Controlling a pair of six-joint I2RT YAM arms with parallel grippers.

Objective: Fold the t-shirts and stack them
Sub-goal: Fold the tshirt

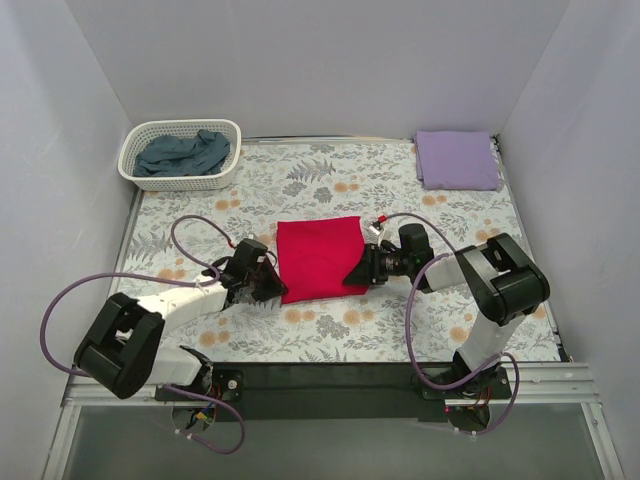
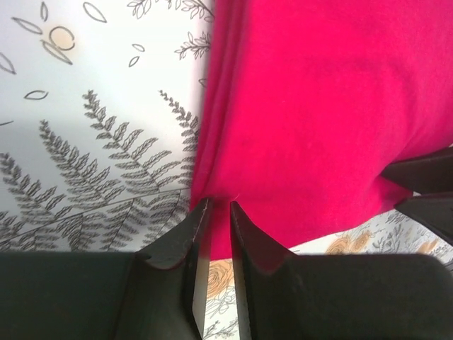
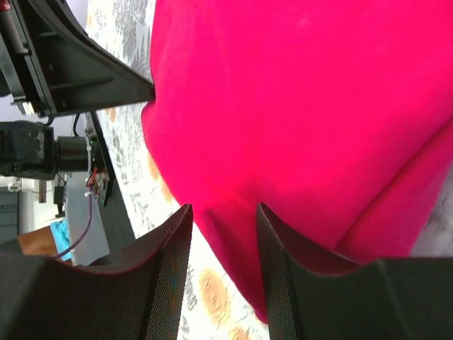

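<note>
Crimson cloth, soft and smooth with shallow creases, makes up the red t-shirt [image 1: 318, 255], folded to a rough square at mid bench [image 1: 420, 215] on the floral covering [image 1: 300, 180]; the left end effector [image 2: 219, 203] meets its near-left corner, fingers almost together, and whether cloth is caught I cannot tell; the right end effector [image 3: 224, 210] stands spread over the shirt's right edge; farther off, a white lattice basket [image 1: 190, 124] holds the crumpled slate t-shirt [image 1: 185, 153] at far left; the lavender t-shirt [image 1: 457, 158] lies folded flat at far right.
</note>
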